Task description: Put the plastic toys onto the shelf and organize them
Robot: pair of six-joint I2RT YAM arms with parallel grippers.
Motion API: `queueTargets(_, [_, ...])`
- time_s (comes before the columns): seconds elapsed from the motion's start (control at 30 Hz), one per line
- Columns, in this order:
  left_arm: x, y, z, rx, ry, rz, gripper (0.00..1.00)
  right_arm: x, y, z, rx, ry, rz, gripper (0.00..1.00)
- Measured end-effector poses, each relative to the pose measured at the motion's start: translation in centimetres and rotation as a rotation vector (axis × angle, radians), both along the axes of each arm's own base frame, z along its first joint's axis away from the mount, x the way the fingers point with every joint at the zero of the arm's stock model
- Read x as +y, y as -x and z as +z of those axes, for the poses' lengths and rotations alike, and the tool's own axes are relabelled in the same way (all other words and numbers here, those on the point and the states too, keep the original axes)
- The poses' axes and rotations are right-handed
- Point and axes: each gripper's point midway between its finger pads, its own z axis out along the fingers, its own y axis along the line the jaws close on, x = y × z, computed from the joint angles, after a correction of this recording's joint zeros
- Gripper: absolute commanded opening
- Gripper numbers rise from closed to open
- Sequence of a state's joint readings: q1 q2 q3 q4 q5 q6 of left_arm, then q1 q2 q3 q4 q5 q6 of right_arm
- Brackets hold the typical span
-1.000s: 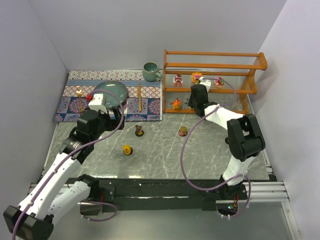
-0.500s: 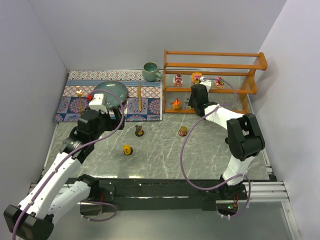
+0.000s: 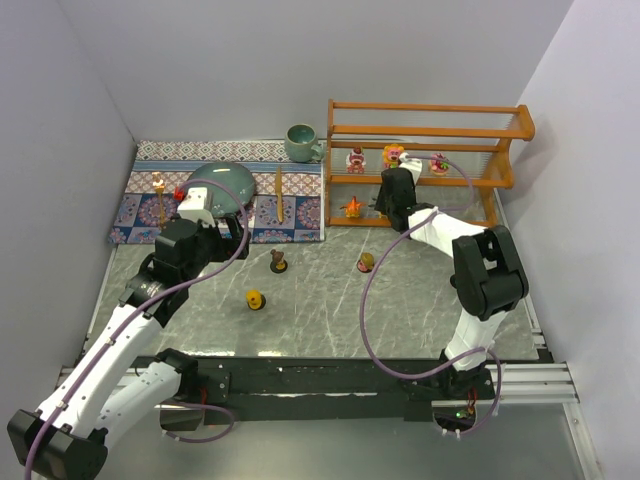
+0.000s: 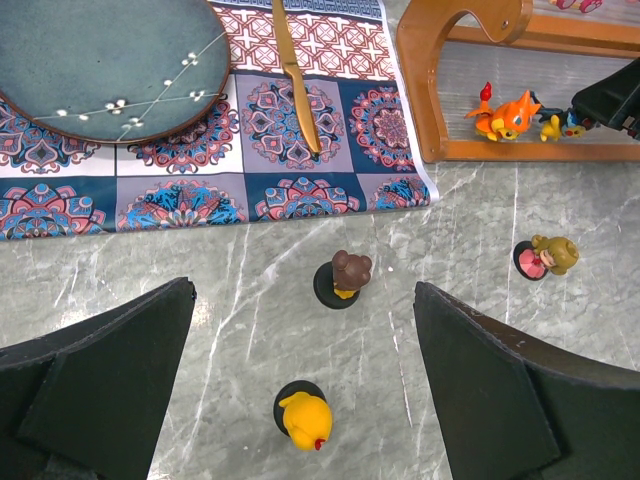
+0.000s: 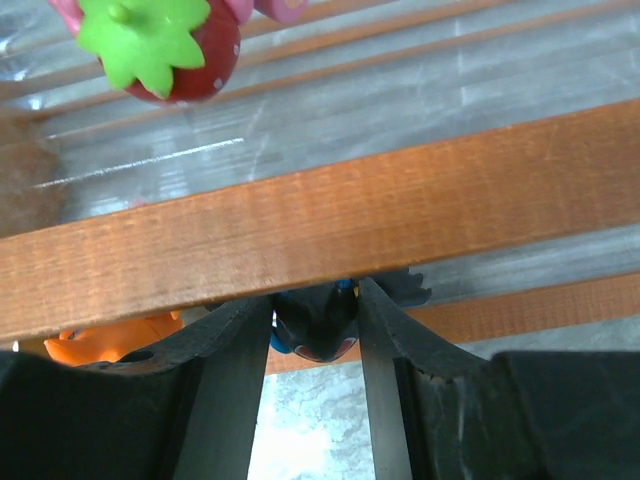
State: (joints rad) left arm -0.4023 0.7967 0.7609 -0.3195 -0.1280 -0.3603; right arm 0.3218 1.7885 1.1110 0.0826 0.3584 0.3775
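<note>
The orange-brown shelf (image 3: pixel 430 180) stands at the back right. Its middle tier holds a pink bear (image 3: pixel 355 160), a yellow-pink figure (image 3: pixel 392 155) and a strawberry toy (image 3: pixel 438 162). An orange creature (image 3: pixel 353 207) sits on the bottom tier. My right gripper (image 3: pixel 385 207) reaches into that tier under a wooden rail (image 5: pixel 320 230), opening around a dark spiky creature (image 5: pixel 315 322). On the marble stand a brown figure (image 4: pixel 345 278), a tan figure (image 4: pixel 548 257) and a yellow figure (image 4: pixel 303 418). My left gripper (image 4: pixel 300 390) hangs open and empty high above the yellow one.
A patterned mat (image 3: pixel 290 215) at the back left carries a teal plate (image 3: pixel 222 185), a wooden knife (image 3: pixel 279 195) and another slim utensil (image 3: pixel 160 195). A teal mug (image 3: pixel 300 142) stands beside the shelf. Grey walls close in on left and right.
My right gripper has edged slightly left at the shelf's bottom tier with the dark creature in it. The left arm has not moved.
</note>
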Motion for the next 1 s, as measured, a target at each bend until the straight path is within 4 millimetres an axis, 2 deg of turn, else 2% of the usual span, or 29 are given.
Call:
queueTargets(0.43, [0.0, 0.0, 0.0, 0.000, 0.000, 0.000, 0.97, 0.1, 0.0, 0.0, 0.000, -0.008, -0.004, 0.53])
queueTargets(0.5, [0.0, 0.0, 0.0, 0.000, -0.001, 0.000, 0.97, 0.1, 0.0, 0.0, 0.000, -0.011, -0.003, 0.57])
queueTargets(0.77, [0.0, 0.0, 0.0, -0.001, -0.002, -0.001, 0.97, 0.4, 0.1, 0.1, -0.004, -0.028, 0.007, 0.61])
queueTargets(1.0, [0.0, 0.0, 0.0, -0.001, -0.003, -0.001, 0.97, 0.7, 1.3, 1.7, -0.032, -0.061, 0.039, 0.64])
